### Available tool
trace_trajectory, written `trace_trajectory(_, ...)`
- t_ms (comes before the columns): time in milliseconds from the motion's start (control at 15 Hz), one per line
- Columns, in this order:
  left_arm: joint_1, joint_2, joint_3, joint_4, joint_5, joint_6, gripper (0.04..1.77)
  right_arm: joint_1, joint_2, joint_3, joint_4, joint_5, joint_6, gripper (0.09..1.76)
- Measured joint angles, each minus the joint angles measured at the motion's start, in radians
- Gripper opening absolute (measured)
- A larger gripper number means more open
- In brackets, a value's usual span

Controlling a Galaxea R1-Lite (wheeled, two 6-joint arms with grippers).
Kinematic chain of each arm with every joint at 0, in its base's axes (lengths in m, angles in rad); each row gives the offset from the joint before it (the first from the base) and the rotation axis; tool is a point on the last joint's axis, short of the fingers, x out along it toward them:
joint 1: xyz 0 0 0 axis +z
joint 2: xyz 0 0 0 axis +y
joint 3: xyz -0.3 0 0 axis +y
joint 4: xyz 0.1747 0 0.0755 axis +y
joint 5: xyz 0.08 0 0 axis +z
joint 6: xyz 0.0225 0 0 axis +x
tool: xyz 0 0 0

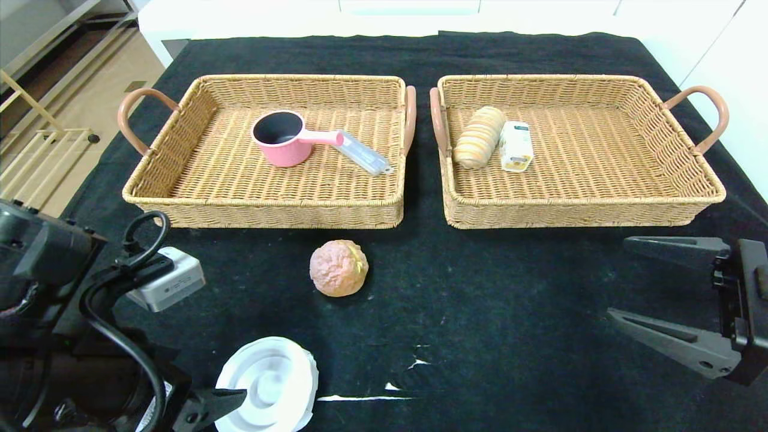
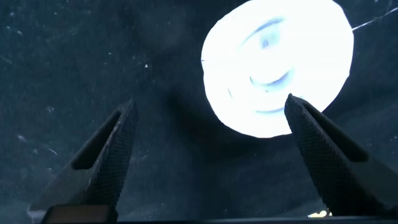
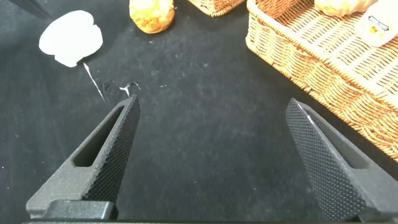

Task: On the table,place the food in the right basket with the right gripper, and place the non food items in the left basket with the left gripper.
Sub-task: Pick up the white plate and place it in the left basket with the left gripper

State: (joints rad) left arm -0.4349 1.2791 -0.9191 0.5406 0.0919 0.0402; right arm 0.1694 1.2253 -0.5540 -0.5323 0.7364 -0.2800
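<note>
A round brown bun (image 1: pixel 338 268) lies on the black cloth in front of the left basket (image 1: pixel 264 204). A white round lid (image 1: pixel 268 384) lies at the front left. My left gripper (image 2: pixel 209 102) is open and empty, low over the cloth right beside the lid (image 2: pixel 280 62), one finger at its edge. My right gripper (image 1: pixel 618 276) is open and empty at the front right, in front of the right basket (image 1: pixel 576 207). The right wrist view shows its open fingers (image 3: pixel 212 102) over bare cloth, with the bun (image 3: pixel 151 14) and lid (image 3: pixel 69 38) farther off.
The left basket holds a pink pot (image 1: pixel 282 138) and a flat grey case (image 1: pixel 363 153). The right basket holds a striped bread roll (image 1: pixel 479 137) and a small carton (image 1: pixel 516 146). My left arm (image 1: pixel 54 312) fills the front left corner. White scuffs (image 1: pixel 366 397) mark the cloth.
</note>
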Motion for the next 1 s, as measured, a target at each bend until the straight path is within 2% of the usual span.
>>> trace_trajectory(333, -0.001, 0.052, -0.004, -0.036, 0.048, -0.001, 1.71, -0.001, -0.002, 0.000, 0.000, 0.000, 0.000, 1.71)
trace_trajectory(533, -0.003, 0.082, 0.003, -0.098, 0.043, -0.002, 1.71, 0.000, -0.002, 0.001, 0.000, 0.000, -0.001, 1.71)
trace_trajectory(1000, -0.025, 0.122, 0.011, -0.101, 0.044, -0.006, 1.72, -0.001, -0.002, 0.002, 0.000, 0.000, 0.000, 1.71)
